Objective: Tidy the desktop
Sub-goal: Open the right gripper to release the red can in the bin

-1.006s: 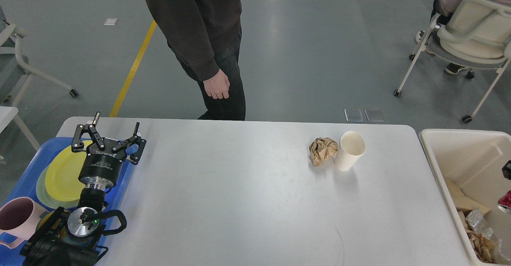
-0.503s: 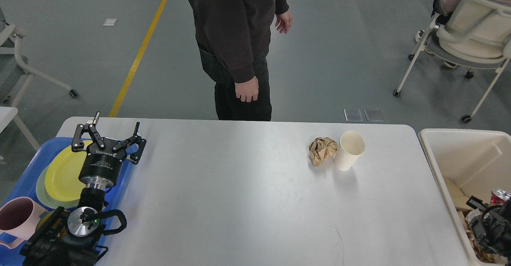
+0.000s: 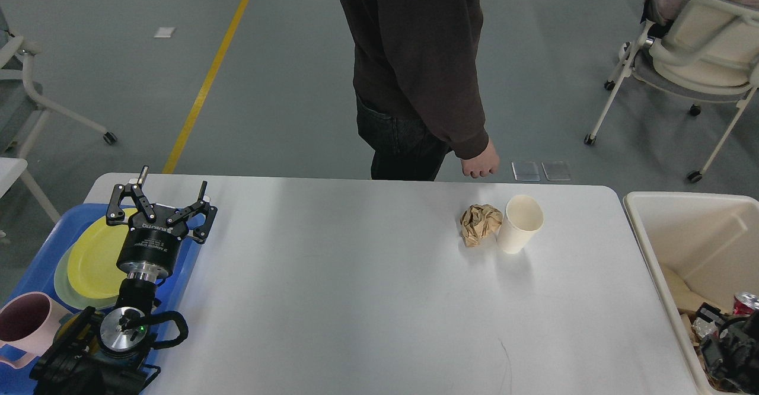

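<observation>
The white desktop [image 3: 356,288] holds a crumpled brown paper ball [image 3: 479,223] and an upright white paper cup [image 3: 519,223] side by side at the back right, touching or nearly so. My left gripper [image 3: 172,181] is open and empty over the desktop's left end, at the edge of the blue tray [image 3: 35,264]. My right gripper [image 3: 732,347] is a dark shape low inside the cream-white bin [image 3: 682,229], next to a red can [image 3: 746,303]. Its fingers cannot be told apart.
The blue tray holds a yellow plate [image 3: 95,258] on a pale green one and a pink mug [image 3: 26,324]. The bin holds paper and plastic scraps. A person in dark clothes [image 3: 415,57] stands at the table's far edge, one hand near the cup. Chairs stand on the floor at both sides.
The person has walked to the right along the table's far edge. My right arm has sunk into the bin, and the red can now lies beside it. The left arm has not moved.
</observation>
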Available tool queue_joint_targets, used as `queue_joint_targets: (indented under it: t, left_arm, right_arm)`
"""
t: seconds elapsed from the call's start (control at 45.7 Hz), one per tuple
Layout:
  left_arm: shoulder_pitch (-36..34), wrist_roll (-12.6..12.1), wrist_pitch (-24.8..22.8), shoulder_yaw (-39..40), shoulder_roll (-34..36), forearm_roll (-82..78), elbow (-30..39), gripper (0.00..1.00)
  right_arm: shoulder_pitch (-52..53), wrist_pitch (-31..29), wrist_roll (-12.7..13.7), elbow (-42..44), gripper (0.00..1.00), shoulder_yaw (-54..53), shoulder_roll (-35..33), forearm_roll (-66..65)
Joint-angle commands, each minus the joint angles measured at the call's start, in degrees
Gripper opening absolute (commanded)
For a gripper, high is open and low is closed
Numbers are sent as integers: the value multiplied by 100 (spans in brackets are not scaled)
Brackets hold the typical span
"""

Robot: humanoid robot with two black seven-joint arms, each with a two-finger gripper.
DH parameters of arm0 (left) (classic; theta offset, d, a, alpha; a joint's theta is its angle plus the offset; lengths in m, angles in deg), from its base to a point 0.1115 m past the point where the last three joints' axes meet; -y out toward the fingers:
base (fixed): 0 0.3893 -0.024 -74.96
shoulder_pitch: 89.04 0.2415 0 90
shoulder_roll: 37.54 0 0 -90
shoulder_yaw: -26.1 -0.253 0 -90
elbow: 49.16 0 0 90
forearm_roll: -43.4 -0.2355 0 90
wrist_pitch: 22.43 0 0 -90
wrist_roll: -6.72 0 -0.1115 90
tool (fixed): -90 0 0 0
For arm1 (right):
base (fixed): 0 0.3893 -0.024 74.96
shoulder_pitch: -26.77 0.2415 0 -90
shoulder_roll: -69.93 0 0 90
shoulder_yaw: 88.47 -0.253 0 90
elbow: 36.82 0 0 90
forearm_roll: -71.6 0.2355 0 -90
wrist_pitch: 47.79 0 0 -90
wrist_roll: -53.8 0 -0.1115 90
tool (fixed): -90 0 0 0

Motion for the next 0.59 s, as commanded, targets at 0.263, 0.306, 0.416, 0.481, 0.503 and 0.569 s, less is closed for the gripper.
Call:
queue_joint_targets:
  t: [0.263,0.306,0.416,0.481,0.503,0.569]
  left_arm:
    - [0,0,0,0,0,-2,0,96]
    - [0,0,0,0,0,-2,0,96]
    - [0,0,0,0,0,-2,0,96]
    - [0,0,0,0,0,-2,0,96]
    - [0,0,0,0,0,-2,0,96]
    - [0,0,0,9,0,7,0,96]
  right_arm:
    - [100,20,-6,-91,100,-30,-22,0]
    - [187,-6,-6,-187,100,-21,-30,0]
    - [574,-85,21,-486,100,-30,-223,-18]
    - [890,-225,47,-889,100,-3,-504,-88]
    - [1039,-321,56,-1074,100,23,-610,-123]
    - [1531,-655,56,-1654,100,154,-830,-333]
